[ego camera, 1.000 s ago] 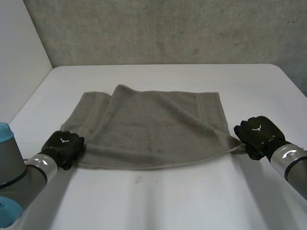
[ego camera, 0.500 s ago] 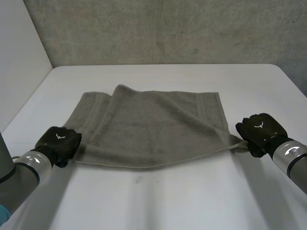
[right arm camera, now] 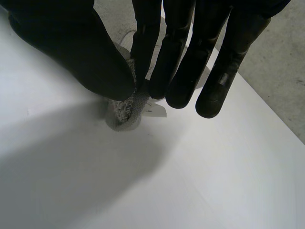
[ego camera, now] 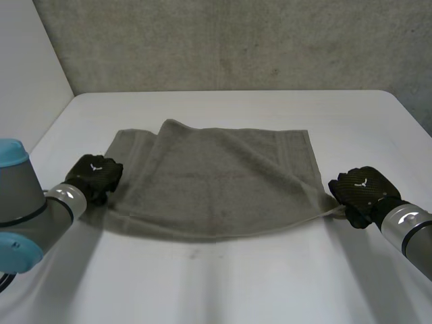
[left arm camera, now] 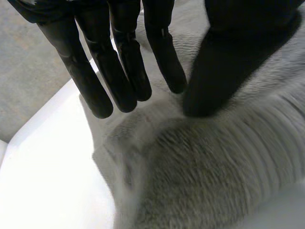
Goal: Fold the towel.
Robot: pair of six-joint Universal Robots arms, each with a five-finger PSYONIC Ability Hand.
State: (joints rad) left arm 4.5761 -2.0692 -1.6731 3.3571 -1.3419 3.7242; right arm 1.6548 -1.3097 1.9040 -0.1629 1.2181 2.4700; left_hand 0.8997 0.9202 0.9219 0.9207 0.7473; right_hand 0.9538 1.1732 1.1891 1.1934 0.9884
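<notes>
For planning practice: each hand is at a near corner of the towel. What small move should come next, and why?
Probably grip the near left corner with the left hand. The right hand pinches the towel at its near right corner between thumb and fingers, the left hand is open over the near left corner, and the rest lies spread on the table, ready for folding over.

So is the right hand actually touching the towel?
Touching. The right wrist view shows the right hand pinching the towel corner between thumb and finger.
</notes>
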